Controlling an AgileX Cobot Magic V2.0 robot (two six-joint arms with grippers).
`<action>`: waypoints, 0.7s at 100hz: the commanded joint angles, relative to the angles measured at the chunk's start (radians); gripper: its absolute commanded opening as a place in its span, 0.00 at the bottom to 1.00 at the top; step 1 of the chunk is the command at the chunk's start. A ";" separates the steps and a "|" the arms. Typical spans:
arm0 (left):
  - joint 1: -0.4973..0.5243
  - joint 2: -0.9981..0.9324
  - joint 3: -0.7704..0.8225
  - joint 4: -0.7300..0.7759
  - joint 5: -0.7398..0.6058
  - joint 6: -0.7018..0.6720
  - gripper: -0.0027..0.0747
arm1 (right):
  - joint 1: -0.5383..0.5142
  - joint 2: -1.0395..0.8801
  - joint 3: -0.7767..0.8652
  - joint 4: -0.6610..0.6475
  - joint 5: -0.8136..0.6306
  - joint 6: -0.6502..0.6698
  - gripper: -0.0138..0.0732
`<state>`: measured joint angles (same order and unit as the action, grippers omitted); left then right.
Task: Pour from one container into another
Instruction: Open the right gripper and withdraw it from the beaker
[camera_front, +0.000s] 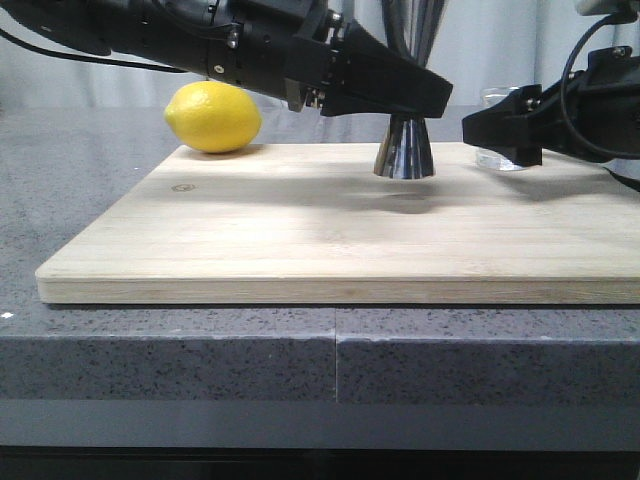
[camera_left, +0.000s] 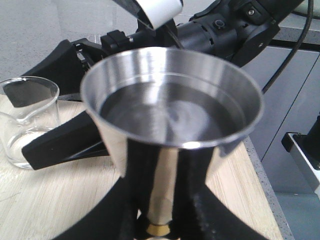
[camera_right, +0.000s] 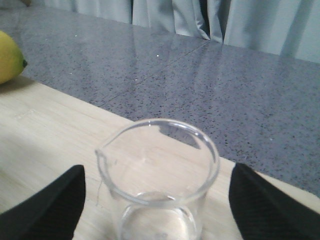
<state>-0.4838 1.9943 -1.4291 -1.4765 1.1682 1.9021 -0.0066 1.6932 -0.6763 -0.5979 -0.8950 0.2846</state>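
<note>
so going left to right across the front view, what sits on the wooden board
lemon → steel jigger, held in the left pincer → clear glass beaker, standing between the open fingers of the right pincer

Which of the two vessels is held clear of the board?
The steel jigger, clamped in the left gripper, hangs above the board. The glass beaker stands on it.
</note>
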 joint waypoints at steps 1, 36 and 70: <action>-0.001 -0.066 -0.032 -0.078 0.111 -0.011 0.01 | -0.006 -0.034 -0.020 0.034 -0.088 0.011 0.82; -0.001 -0.066 -0.032 -0.078 0.111 -0.011 0.01 | -0.006 -0.070 -0.020 0.061 -0.195 0.013 0.82; 0.000 -0.066 -0.038 -0.075 0.102 -0.011 0.01 | -0.006 -0.256 -0.020 0.112 -0.225 0.013 0.82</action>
<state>-0.4838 1.9943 -1.4291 -1.4765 1.1682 1.9021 -0.0066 1.5194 -0.6763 -0.5204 -1.0336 0.2932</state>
